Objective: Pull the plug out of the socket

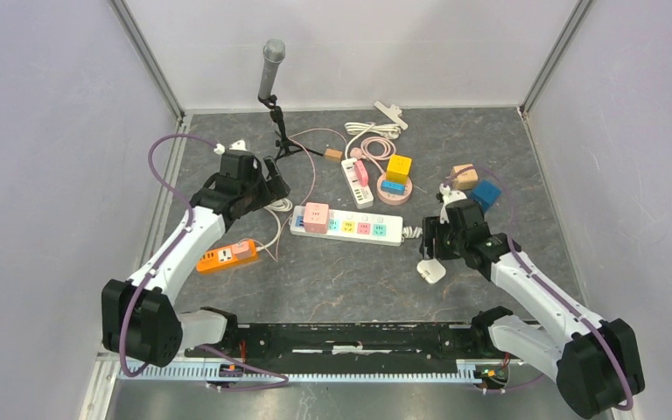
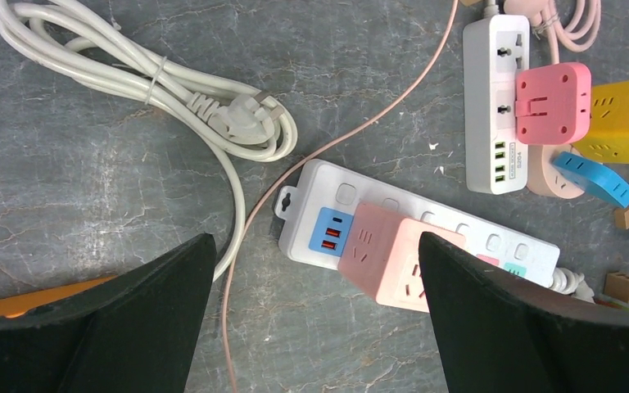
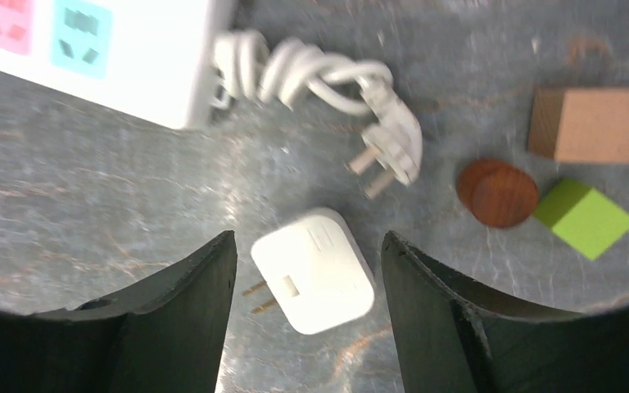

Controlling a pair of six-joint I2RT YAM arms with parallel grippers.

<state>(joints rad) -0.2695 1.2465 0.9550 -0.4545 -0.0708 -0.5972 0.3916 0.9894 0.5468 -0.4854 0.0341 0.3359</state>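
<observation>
A table scene with two robot arms is shown from above and from each wrist.

The right gripper (image 3: 309,242) is held with its fingers apart, clamped on nothing. The white plug (image 3: 313,270) lies flat on the table directly between them, with a sliver of table seen on either side. It is free of the power strip (image 1: 350,227) and lies a little nearer and to the right of the strip's right end. Its two metal pins point roughly left in the wrist view – across the gap, toward one finger. The right arm is much the nearer to it.

The left gripper (image 2: 318,241) is also held wide apart and empty, above the left end of the strip, where a pink cube adapter (image 2: 385,262) is seated.

In the top view the plug (image 1: 430,270) shows only as a small pale shape at the right gripper (image 1: 429,249). The pins, and the strip's own coiled cord (image 3: 295,70), are seen clearly only in the right wrist view – the pink adapter's tilt only in the left.

The pull-off is judged done for the white plug.
</observation>
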